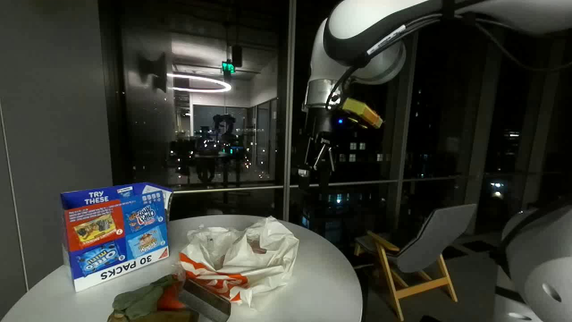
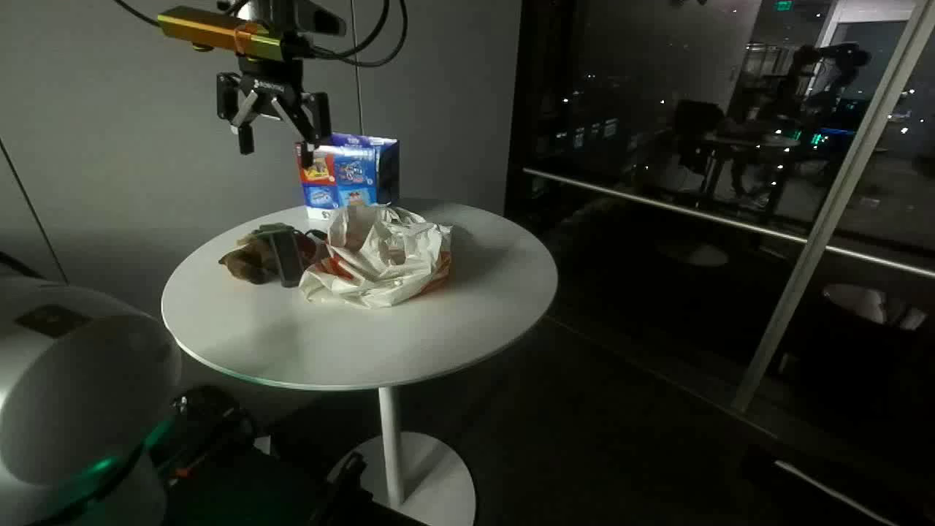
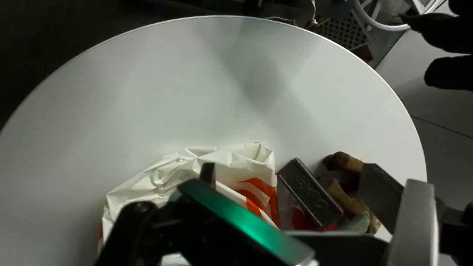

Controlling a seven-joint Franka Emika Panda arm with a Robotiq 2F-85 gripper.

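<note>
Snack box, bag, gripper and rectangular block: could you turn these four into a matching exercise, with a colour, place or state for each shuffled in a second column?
Column one:
1. snack box
2. bag
3. gripper
4. rectangular block

Column two:
A. dark grey, beside the bag
B. open, raised above the table
C. mostly blue, with "30 PACKS" upside down
D. white and orange, crumpled

Pairs: 1-C; 2-D; 3-B; 4-A

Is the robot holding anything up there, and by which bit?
Nothing is held. The gripper hangs in the air, clear of the white-and-orange bag, with its jaws open and nothing between them.
</note>
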